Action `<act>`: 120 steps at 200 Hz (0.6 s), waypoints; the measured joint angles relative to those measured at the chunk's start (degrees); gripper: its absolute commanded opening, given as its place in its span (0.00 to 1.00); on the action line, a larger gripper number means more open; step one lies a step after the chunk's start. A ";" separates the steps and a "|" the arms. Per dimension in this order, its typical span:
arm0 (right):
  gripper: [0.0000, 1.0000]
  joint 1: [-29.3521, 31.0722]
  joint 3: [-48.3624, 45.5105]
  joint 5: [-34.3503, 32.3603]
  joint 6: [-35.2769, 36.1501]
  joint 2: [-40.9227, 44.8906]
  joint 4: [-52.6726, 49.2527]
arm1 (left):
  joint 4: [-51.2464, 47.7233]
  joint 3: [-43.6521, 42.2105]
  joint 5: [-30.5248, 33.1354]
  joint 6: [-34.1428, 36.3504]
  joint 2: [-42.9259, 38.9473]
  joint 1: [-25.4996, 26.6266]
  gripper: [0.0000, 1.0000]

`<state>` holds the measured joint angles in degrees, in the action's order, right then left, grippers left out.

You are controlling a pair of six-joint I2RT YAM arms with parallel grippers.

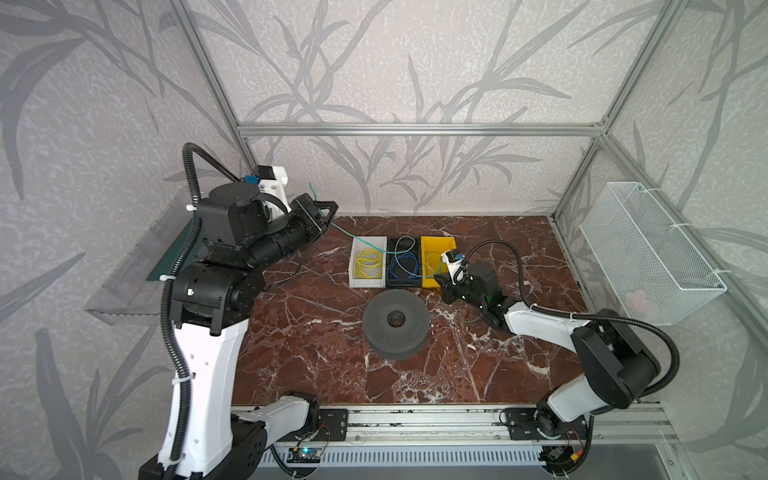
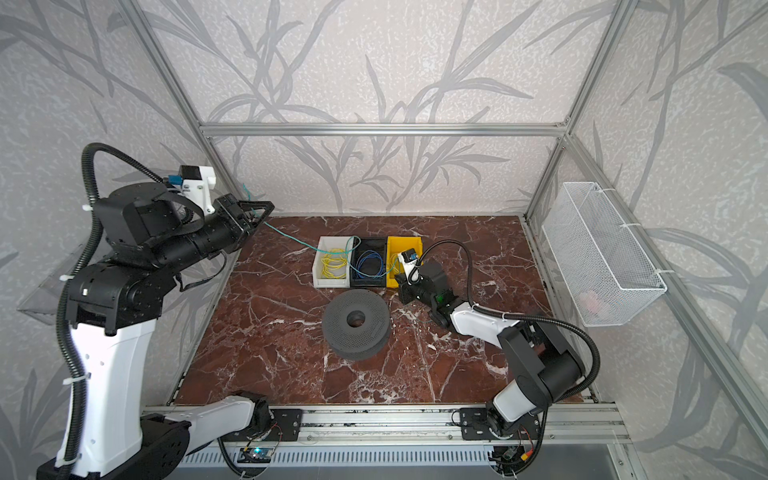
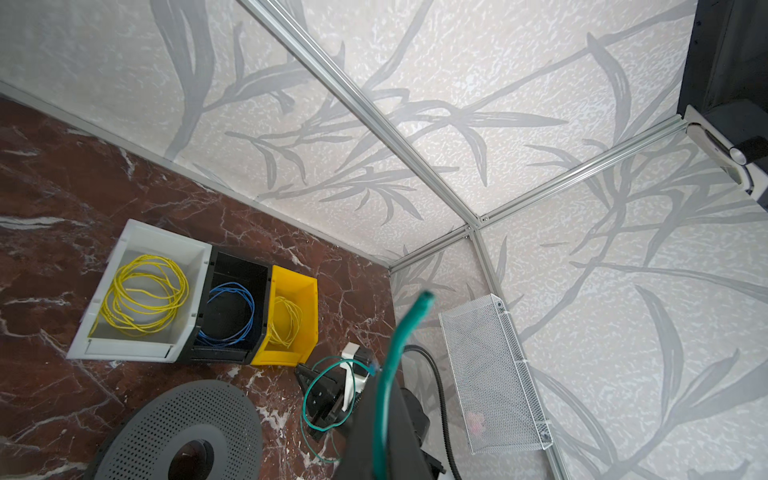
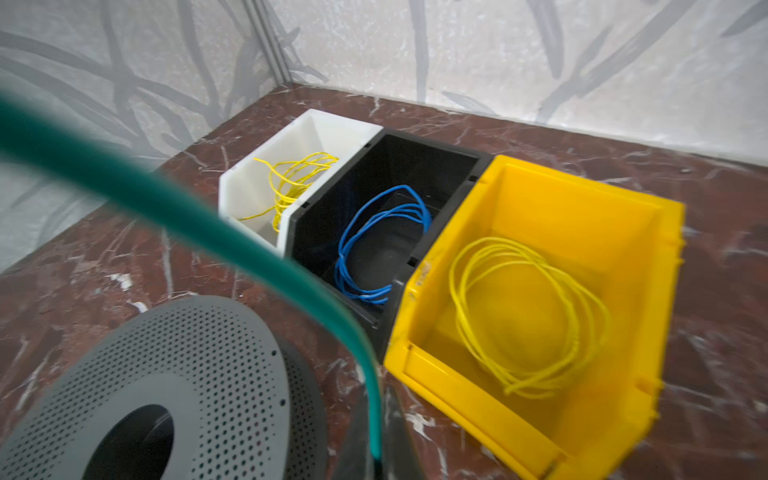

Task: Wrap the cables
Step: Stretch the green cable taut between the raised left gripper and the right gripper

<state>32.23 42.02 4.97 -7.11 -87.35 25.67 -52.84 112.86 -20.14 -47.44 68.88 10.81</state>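
The cable is one thin teal-green wire. In both top views it runs from my left gripper, raised at the table's back left, down over the bins to my right gripper in front of the yellow bin. A short end sticks up past the left fingers. Both grippers are shut on it. The left wrist view shows the cable rising between the shut jaws. In the right wrist view the cable arcs out of the shut jaws. A loose loop lies by the right gripper.
A grey perforated spool lies flat mid-table, just in front of the bins. White, black and yellow bins stand in a row holding yellow and blue wire coils. A white mesh basket hangs on the right wall.
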 measured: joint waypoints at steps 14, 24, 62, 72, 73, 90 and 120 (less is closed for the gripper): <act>0.00 -0.24 0.15 -5.18 0.83 1.75 -4.17 | -2.21 4.26 2.40 1.16 1.75 -0.24 0.00; 0.00 -0.50 0.59 -8.57 1.14 1.99 -7.15 | -3.72 7.76 4.42 1.88 3.10 -0.48 0.00; 0.00 -6.54 1.14 -13.73 -2.64 1.53 -15.87 | -9.16 19.82 14.03 4.42 7.39 -2.12 0.00; 0.00 -8.39 1.57 -13.66 -3.96 1.31 -17.49 | -10.47 23.26 16.02 4.98 8.61 -2.45 0.00; 0.00 -8.50 1.62 -13.64 -4.04 1.31 -17.57 | -10.67 23.78 16.28 5.18 8.83 -2.49 0.00; 0.00 -10.32 3.39 -12.31 -5.77 1.03 -19.10 | -13.70 30.67 18.60 6.86 11.76 -2.75 0.00; 0.00 -12.31 7.02 -9.81 -8.33 1.03 -20.52 | -16.61 35.58 17.51 7.76 15.47 -8.26 0.00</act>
<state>19.92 49.04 -4.84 -15.44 -86.32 5.15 -69.45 148.44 -2.63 -39.68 84.36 2.55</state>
